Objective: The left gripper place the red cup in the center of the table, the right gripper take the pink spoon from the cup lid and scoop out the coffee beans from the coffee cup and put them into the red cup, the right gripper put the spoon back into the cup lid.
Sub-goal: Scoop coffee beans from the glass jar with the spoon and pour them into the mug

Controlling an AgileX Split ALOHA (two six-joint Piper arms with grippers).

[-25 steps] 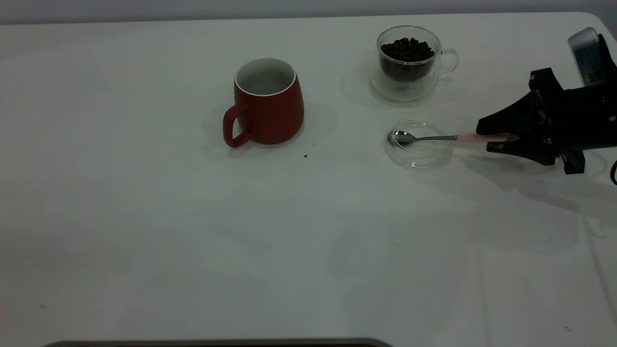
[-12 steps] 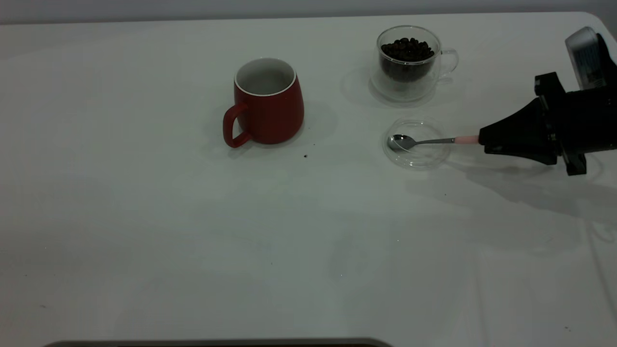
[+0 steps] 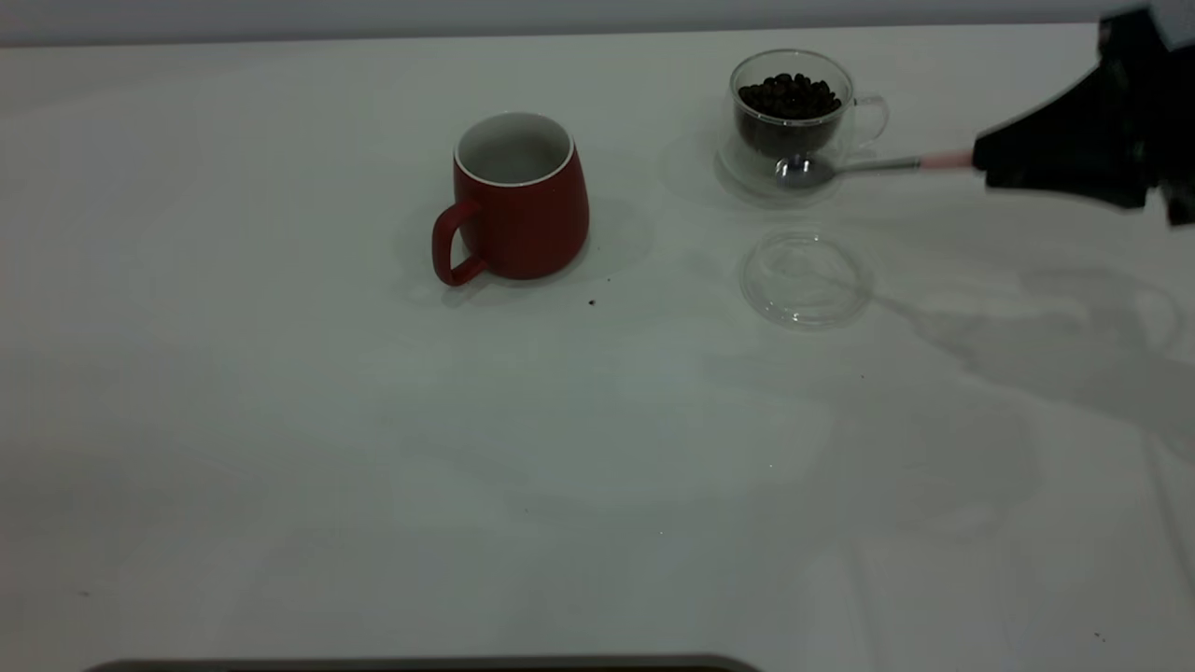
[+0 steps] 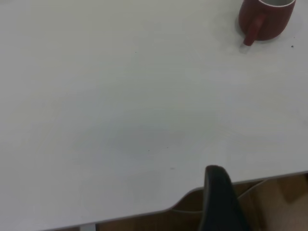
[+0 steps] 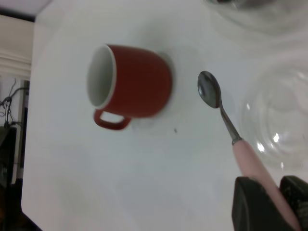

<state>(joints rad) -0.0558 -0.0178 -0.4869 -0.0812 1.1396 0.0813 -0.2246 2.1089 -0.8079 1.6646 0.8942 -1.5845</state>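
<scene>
Exterior view shows the pink spoon (image 3: pixel 854 168) lifted clear of the cup lid (image 3: pixel 808 278), held level by the end of its pink handle, its metal bowl overlapping the lower front of the coffee cup (image 3: pixel 792 121). The right gripper (image 3: pixel 980 161) sits at about 3 o'clock of that cup, near the table's (image 3: pixel 373 448) far right edge, its two black fingers pinched together around the handle; the right wrist view confirms this, with the pink handle (image 5: pixel 255 168) wedged between the fingertips (image 5: pixel 250 197). Coffee beans (image 3: pixel 789 96) fill the glass cup nearly to the rim. The clear lid lies bare at 6 o'clock of the coffee cup, close but apart from it. The red cup (image 3: pixel 515 198) stands upright well off at 9 o'clock of the lid, handle turned toward 8 o'clock, its white inside showing no beans. A few dark specks (image 3: pixel 592 301) lie just beside the mug's base. Left wrist view shows only one dark finger (image 4: pixel 219 197) of the left gripper over the table edge, far from the red mug (image 4: pixel 266 19); I cannot tell how its fingers stand.
</scene>
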